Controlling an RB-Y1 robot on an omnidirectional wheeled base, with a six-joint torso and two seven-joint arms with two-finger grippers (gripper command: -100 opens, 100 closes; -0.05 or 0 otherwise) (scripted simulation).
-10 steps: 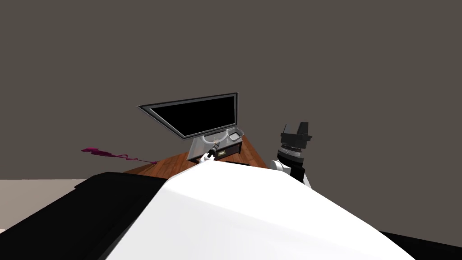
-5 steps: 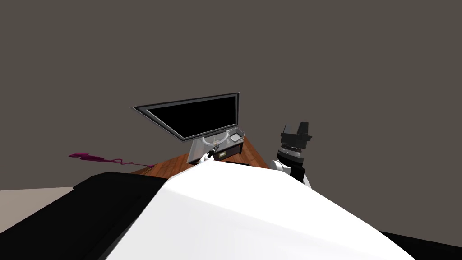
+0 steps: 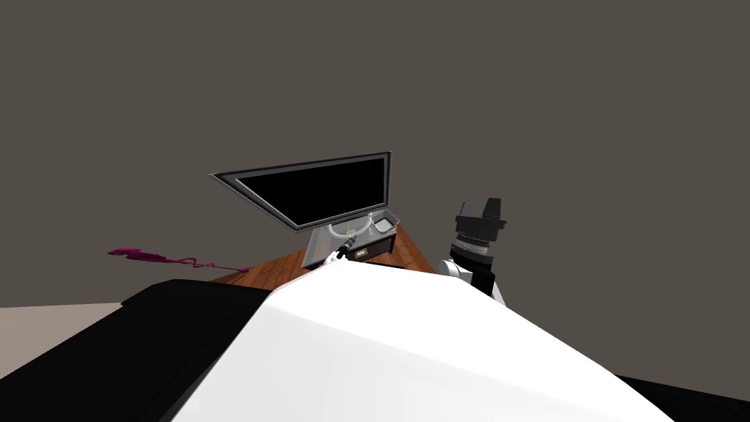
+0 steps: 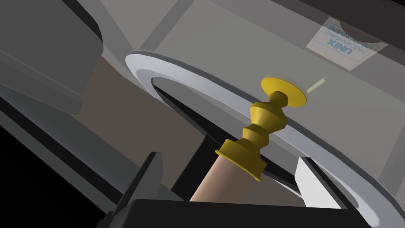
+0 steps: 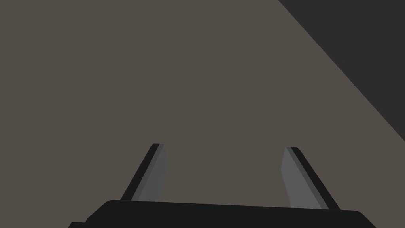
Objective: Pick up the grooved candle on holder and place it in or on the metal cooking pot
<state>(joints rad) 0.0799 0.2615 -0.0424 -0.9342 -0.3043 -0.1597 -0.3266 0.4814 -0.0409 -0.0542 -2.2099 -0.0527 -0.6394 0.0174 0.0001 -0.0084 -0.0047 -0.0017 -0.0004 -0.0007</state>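
Now our left pincer (image 4: 227, 157) has its two fingers (image 4: 144, 178) spread wide, about as far as they go. The candle (image 4: 215, 178) lies between them with a gap on each side, so neither finger presses it. We cannot tell what bears the candle's near end, which runs down behind the pincer's dark body. Its far end sits in a gold, stepped holder (image 4: 261, 126), which points away from the pincer and ends in a flat disc.

That holder end reaches over the grey curved foot of the television (image 4: 139, 67). We cannot tell whether it touches the foot. Just past the disc, on the side away from the pincer, lies a small pale stick (image 4: 316, 84) that we cannot name.

Beyond the television's foot lies a book (image 4: 343, 39) with a pale printed label. From the head, the left pincer (image 3: 343, 250) sits at the near side of the television's foot. The pot, like a grey tray (image 3: 383, 219), stands just beside the foot and the television (image 3: 322, 187) rises behind it, all on a glass-topped stand (image 3: 406, 253). A purple wavy thing (image 3: 157, 256) lies well apart from the pot.

Our right pincer (image 5: 223, 147) is raised well to the right of the pot (image 3: 480, 209), fingers wide apart and holding nothing.

We count one candle, one holder, one pot, one book, one television and two pincers.
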